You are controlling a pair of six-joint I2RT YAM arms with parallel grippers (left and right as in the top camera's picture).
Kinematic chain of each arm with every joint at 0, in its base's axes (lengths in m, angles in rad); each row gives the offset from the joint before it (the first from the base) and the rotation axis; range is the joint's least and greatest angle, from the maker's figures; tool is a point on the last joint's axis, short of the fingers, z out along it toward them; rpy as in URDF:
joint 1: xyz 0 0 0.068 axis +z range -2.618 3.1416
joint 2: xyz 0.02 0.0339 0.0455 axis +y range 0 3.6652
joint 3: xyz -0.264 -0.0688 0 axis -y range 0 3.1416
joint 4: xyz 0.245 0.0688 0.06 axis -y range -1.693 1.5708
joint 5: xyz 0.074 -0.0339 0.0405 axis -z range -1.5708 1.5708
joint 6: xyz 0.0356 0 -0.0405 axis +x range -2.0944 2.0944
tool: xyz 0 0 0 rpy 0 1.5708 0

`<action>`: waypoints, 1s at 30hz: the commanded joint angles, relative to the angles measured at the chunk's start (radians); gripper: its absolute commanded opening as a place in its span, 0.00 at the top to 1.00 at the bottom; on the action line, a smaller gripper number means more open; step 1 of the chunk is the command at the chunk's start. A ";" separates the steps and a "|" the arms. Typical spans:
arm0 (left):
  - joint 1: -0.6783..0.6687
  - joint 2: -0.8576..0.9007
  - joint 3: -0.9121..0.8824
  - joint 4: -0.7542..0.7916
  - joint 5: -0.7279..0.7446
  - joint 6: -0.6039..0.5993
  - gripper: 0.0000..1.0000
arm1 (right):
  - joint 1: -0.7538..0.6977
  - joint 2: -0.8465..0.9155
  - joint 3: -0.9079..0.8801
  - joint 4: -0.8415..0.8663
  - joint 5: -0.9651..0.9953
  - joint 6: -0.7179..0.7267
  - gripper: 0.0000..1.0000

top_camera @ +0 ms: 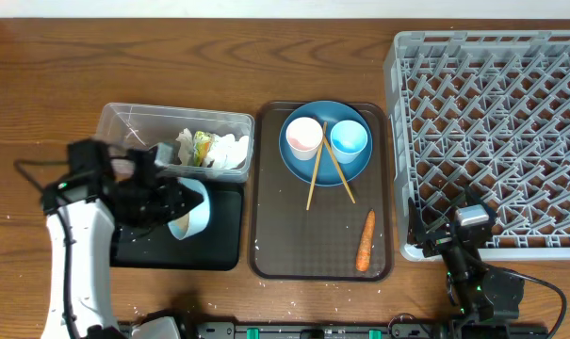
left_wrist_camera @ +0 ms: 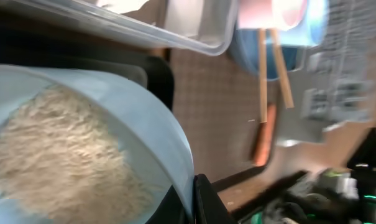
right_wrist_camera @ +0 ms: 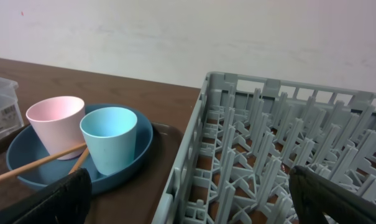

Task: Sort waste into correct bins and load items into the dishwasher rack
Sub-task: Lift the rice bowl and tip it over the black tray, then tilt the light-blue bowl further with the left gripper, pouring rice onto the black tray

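Rice lay in the pale blue bowl, tilted over the black tray near the bench front-left corner, with the left claw clamped on its rim. Tissues and a wrapper, its print too small to read, sat in the clear tub. Right claw gaped wide beside the rack front edge.

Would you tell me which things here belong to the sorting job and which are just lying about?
Job: pale blue bowl, rice, tissues, wrapper, carrot, clear tub, black tray, plate, pink cup, blue cup, chopsticks, rack.
Lying about: brown serving tray, table.
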 commanded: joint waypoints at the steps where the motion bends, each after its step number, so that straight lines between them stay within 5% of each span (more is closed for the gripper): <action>1: 0.116 -0.009 -0.045 -0.002 0.262 0.132 0.94 | -0.006 -0.005 -0.001 -0.005 0.005 -0.005 0.01; 12: 0.413 -0.009 -0.176 -0.002 0.480 0.183 0.94 | -0.006 -0.005 -0.001 -0.005 0.005 -0.005 0.01; 30: 0.427 -0.007 -0.190 -0.018 0.577 0.187 0.94 | -0.006 -0.005 -0.001 -0.005 0.005 -0.005 0.01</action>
